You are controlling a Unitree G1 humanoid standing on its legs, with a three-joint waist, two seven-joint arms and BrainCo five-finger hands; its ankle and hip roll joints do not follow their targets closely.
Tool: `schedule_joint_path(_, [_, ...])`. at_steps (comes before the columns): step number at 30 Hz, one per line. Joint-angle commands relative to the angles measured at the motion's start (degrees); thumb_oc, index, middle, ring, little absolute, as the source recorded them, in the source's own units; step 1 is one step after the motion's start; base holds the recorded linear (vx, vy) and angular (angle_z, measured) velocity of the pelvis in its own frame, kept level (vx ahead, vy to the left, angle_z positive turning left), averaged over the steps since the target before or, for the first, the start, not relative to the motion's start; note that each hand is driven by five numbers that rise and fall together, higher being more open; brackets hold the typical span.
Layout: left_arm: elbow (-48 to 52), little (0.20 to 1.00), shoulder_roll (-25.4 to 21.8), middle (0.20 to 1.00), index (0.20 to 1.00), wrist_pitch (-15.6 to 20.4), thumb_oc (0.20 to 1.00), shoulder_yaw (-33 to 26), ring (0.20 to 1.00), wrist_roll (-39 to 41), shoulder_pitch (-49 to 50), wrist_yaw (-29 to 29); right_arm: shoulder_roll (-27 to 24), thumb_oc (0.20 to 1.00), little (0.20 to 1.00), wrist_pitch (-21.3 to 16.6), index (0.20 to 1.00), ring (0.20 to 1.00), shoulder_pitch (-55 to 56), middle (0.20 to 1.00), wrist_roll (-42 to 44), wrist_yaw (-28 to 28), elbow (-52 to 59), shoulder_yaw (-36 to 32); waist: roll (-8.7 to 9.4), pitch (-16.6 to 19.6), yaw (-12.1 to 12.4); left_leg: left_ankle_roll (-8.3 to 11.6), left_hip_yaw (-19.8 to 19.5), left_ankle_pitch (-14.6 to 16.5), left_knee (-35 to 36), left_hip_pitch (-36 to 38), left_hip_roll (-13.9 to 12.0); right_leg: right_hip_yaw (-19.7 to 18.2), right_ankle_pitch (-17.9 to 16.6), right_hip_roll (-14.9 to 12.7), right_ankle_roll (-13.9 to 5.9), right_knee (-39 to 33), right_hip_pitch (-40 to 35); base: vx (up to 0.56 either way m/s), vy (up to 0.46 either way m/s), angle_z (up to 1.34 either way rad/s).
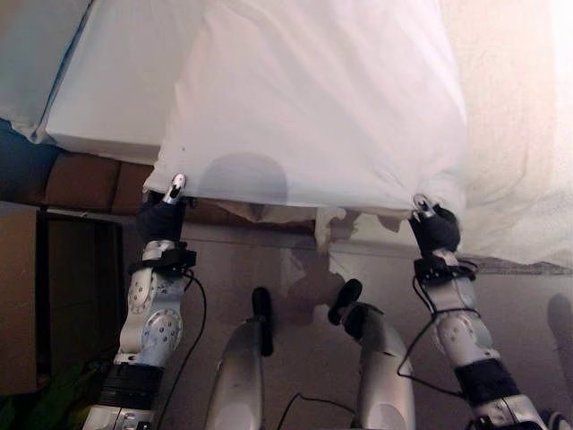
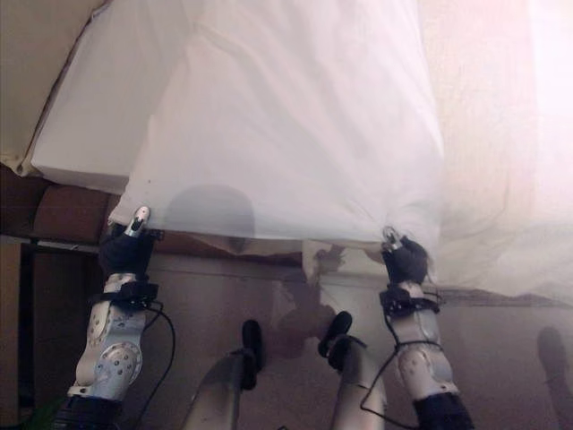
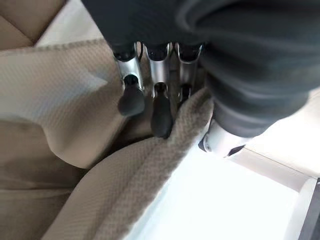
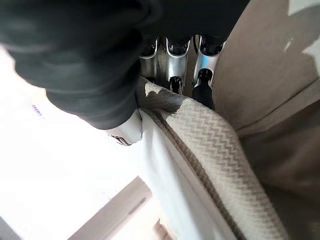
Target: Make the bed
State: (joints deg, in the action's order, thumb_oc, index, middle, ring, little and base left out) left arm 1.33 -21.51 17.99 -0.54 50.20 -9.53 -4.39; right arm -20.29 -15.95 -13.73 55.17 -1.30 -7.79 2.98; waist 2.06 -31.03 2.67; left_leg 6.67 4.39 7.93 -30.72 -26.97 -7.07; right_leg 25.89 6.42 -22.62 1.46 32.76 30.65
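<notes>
The pale cream woven blanket (image 1: 313,107) lies spread over the white mattress (image 1: 107,98), its near hem held up along the foot edge of the bed. The left hand (image 1: 163,215) has its fingers (image 3: 160,107) curled over a fold of the hem, pinching it against the thumb. The right hand (image 1: 434,228) grips the other corner likewise, fingers (image 4: 202,87) closed over the thick zigzag-weave edge. Between the two hands the hem runs fairly taut and level; a bare strip of mattress shows to the robot's left of the cloth.

Judged step: spreading and squaring the cover. The next move appears to call for an even pull by both hands, then lowering the hem together. A brown box stands on the floor to the left.
</notes>
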Motion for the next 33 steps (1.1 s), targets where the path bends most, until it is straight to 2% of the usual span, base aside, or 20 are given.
schedule_joint_path(1, [5.5, 0.200, -2.4, 0.200, 0.200, 8.7, 0.200, -11.3, 0.200, 1.4, 1.1, -2.4, -3.9, 0.200, 0.200, -4.9, 0.200, 0.200, 5.3, 0.200, 1.9, -2.9, 0.4, -9.6, -1.55, 1.2, 0.5, 1.23, -3.7, -6.9, 13.8, 3.9, -6.8, -3.5, -6.4, -2.2, -11.19, -5.5, -0.5, 0.01, 0.331, 0.27])
schedule_joint_path(2, [5.4, 0.200, -2.3, 0.200, 0.200, 8.7, 0.200, -11.3, 0.200, 1.4, 1.1, -2.4, -3.9, 0.200, 0.200, -4.8, 0.200, 0.200, 5.4, 0.200, 1.9, -2.9, 0.5, -9.6, -1.53, 1.2, 0.4, 1.18, -3.7, -7.2, 14.3, 4.3, -6.6, -3.5, -6.5, -2.4, -11.32, -5.6, -0.7, 0.00, 0.487, 0.20])
schedule_joint_path(3, [5.4, 0.200, -2.2, 0.200, 0.200, 8.2, 0.200, -10.9, 0.200, 1.2, 1.0, -2.1, -4.6, 0.200, 0.200, -4.1, 0.200, 0.200, 6.7, 0.200, 1.4, -2.9, 1.0, -9.9, -2.07, 1.2, -0.8, 1.72, -3.7, -6.7, 19.7, 7.7, -5.2, -4.7, -9.4, -5.6, -13.15, -5.2, -1.4, 0.00, 0.364, 0.02])
schedule_joint_path(4, [5.4, 0.200, -2.1, 0.200, 0.200, 8.2, 0.200, -10.9, 0.200, 1.2, 1.1, -2.1, -4.7, 0.200, 0.200, -4.0, 0.200, 0.200, 6.8, 0.200, 1.3, -2.9, 1.1, -10.0, -1.94, 1.2, -0.8, 1.60, -3.6, -7.0, 20.2, 8.1, -4.9, -4.8, -9.5, -5.9, -13.37, -5.2, -1.5, -0.09, 0.530, -0.04])
schedule_joint_path(5, [5.1, 0.200, -2.8, 0.200, 0.200, 7.5, 0.200, -9.3, 0.200, 0.3, -0.1, -1.3, -5.4, 0.200, 0.200, -3.7, 0.200, 0.200, 8.5, 0.200, 0.8, -3.0, 1.1, -12.1, -1.63, 1.2, -1.4, 1.34, -3.5, -5.9, 16.4, 5.8, -1.3, -4.8, -13.2, -9.9, -14.65, -7.9, -2.9, -0.10, 0.265, 0.10])
schedule_joint_path(6, [5.3, 0.200, -3.2, 0.200, 0.200, 7.1, 0.200, -8.3, 0.200, 0.3, -0.6, -0.6, -5.3, 0.200, 0.200, -3.8, 0.200, 0.200, 9.1, 0.200, -0.1, -3.5, 1.4, -12.7, -1.50, 1.2, -2.1, 1.06, -3.8, -4.7, 14.1, 3.9, 0.4, -4.9, -14.2, -11.4, -14.98, -9.3, -4.0, -0.10, 0.269, 0.38])
schedule_joint_path(7, [5.3, 0.200, -3.2, 0.200, 0.200, 7.1, 0.200, -8.2, 0.200, 0.3, -0.6, -0.5, -5.3, 0.200, 0.200, -3.7, 0.200, 0.200, 9.2, 0.200, -0.2, -3.6, 1.6, -12.8, -1.52, 1.2, -2.2, 0.93, -4.0, -4.5, 13.7, 3.6, 0.6, -4.6, -14.4, -11.6, -15.04, -9.5, -4.2, -0.02, 0.340, 0.99])
schedule_joint_path(8, [4.4, 0.200, -4.3, 0.200, 0.200, 6.5, 0.200, -7.4, 0.200, -0.6, -1.2, 0.7, -5.0, 0.200, 0.200, -3.4, 0.200, 0.200, 9.6, 0.200, -1.0, -4.1, 1.8, -14.0, -1.97, 1.2, -3.0, -0.26, -4.5, -3.4, 12.2, 2.4, 3.6, -5.4, -13.8, -12.9, -14.93, -10.5, -5.8, 0.00, 0.362, 1.10])
schedule_joint_path(11, [3.0, 0.200, -5.3, 0.200, 0.200, 6.2, 0.200, -7.8, 0.200, -0.8, -1.1, 0.3, -2.8, 0.200, 0.200, -4.1, 0.200, 0.200, 9.9, 0.200, -0.9, -3.9, 2.3, -14.1, -1.82, 1.2, -3.8, -2.55, -4.0, -3.2, 11.9, 2.9, 6.5, -5.5, -14.0, -13.1, -14.78, -5.0, -5.6, 0.03, 0.295, 0.86])
schedule_joint_path(12, [3.0, 0.200, -5.3, 0.200, 0.200, 6.2, 0.200, -7.8, 0.200, -0.8, -1.1, 0.3, -2.8, 0.200, 0.200, -4.1, 0.200, 0.200, 9.8, 0.200, -0.9, -3.9, 2.3, -14.1, -1.77, 1.2, -3.8, -2.55, -4.0, -3.1, 11.8, 2.9, 6.5, -5.6, -14.0, -13.2, -14.79, -4.9, -5.5, -0.03, 0.294, 0.28])
schedule_joint_path(13, [3.4, 0.200, -6.6, 0.200, 0.200, 6.1, 0.200, -8.7, 0.200, -1.0, -0.4, 0.3, -2.3, 0.200, 0.200, -3.6, 0.200, 0.200, 9.3, 0.200, -1.2, -3.3, 1.7, -13.3, -1.49, 1.2, -3.2, -3.57, -0.9, -2.6, 11.9, 3.5, 6.6, -1.2, -13.8, -12.1, -14.68, -1.9, -5.3, -0.06, 0.281, 0.00])
schedule_joint_path(14, [3.9, 0.200, -6.9, 0.200, 0.200, 6.2, 0.200, -9.0, 0.200, -1.3, -0.3, 0.2, -2.4, 0.200, 0.200, -3.7, 0.200, 0.200, 9.0, 0.200, -1.3, -3.1, 1.4, -12.6, -1.39, 1.2, -2.7, -3.79, 0.3, -2.5, 12.0, 3.3, 6.6, 0.3, -13.6, -11.2, -14.74, -1.8, -5.3, -0.09, 0.351, -0.35])
schedule_joint_path(15, [4.3, 0.200, -6.8, 0.200, 0.200, 6.0, 0.200, -9.3, 0.200, -1.3, -0.3, 0.2, -1.8, 0.200, 0.200, -3.6, 0.200, 0.200, 8.5, 0.200, -0.7, -2.8, 1.2, -12.2, -1.24, 1.2, -2.2, -3.87, 0.9, -2.6, 12.4, 3.4, 6.6, 1.6, -11.8, -9.5, -14.36, -2.5, -5.3, -0.05, 0.130, -0.50])
schedule_joint_path(17, [4.4, 0.200, -6.3, 0.200, 0.200, 6.0, 0.200, -9.8, 0.200, -0.9, 0.0, 0.4, -1.1, 0.200, 0.200, -3.6, 0.200, 0.200, 8.8, 0.200, 0.0, -1.7, 1.5, -12.0, -0.96, 1.2, -1.2, -3.39, 2.0, -3.0, 13.3, 3.6, 6.0, 3.0, -11.1, -8.1, -13.62, -5.3, -4.3, -0.05, 0.059, -0.73])
schedule_joint_path(19, [4.5, 0.200, -6.0, 0.200, 0.200, 6.0, 0.200, -10.2, 0.200, -0.7, 0.5, 0.6, -1.2, 0.200, 0.200, -3.7, 0.200, 0.200, 8.6, 0.200, 0.2, -1.2, 1.5, -11.5, -1.27, 1.2, -0.5, -2.89, 2.6, -2.9, 13.6, 4.0, 5.2, 3.1, -11.5, -7.4, -13.87, -6.9, -4.6, -0.04, -0.012, -0.54])
schedule_joint_path(20, [5.2, 0.200, -5.4, 0.200, 0.200, 6.5, 0.200, -10.2, 0.200, 0.0, 1.8, 0.6, -1.9, 0.200, 0.200, -3.6, 0.200, 0.200, 7.7, 0.200, 0.2, -1.2, 0.7, -10.6, -1.87, 1.2, -0.4, -2.42, 3.2, -3.6, 13.7, 3.0, 3.9, 1.7, -12.2, -6.6, -14.10, -6.8, -2.5, -0.06, -0.015, -0.31])
schedule_joint_path(24, [5.2, 0.200, -4.5, 0.200, 0.200, 6.3, 0.200, -10.1, 0.200, 0.6, 3.9, 0.6, -2.8, 0.200, 0.200, -3.0, 0.200, 0.200, 7.3, 0.200, -0.4, -1.2, -0.2, -9.3, -1.55, 1.2, 0.3, -2.19, 4.8, -4.0, 13.2, 2.2, 2.5, 2.4, -12.0, -6.1, -13.57, -7.9, -2.2, -0.02, -0.031, -0.38])
schedule_joint_path(28, [1.4, 0.200, -3.7, 0.200, 0.200, 4.5, 0.200, -8.0, 0.200, -2.8, 7.5, 1.2, -5.2, 0.200, 0.200, -1.4, 0.200, 0.200, 9.2, 0.200, -5.4, -1.9, -4.5, -8.7, -1.67, 1.2, -0.5, -1.21, 5.1, -5.4, 12.8, -0.4, 1.0, 2.8, -11.1, -5.2, -12.70, -8.4, -0.8, -0.02, -0.068, -0.12])
schedule_joint_path(33, [-5.8, 0.200, -4.2, 0.200, 0.200, 3.9, 0.200, -6.0, 0.200, -6.3, 7.1, 1.0, -5.2, 0.200, 0.200, -0.5, 0.200, 0.200, 8.9, 0.200, -8.7, -2.3, -9.0, -7.1, -1.37, 1.2, -1.3, -0.91, 5.2, -5.4, 11.6, -3.4, 0.3, 1.9, -10.7, -5.2, -12.31, -7.2, 2.3, -0.03, -0.043, -0.02])
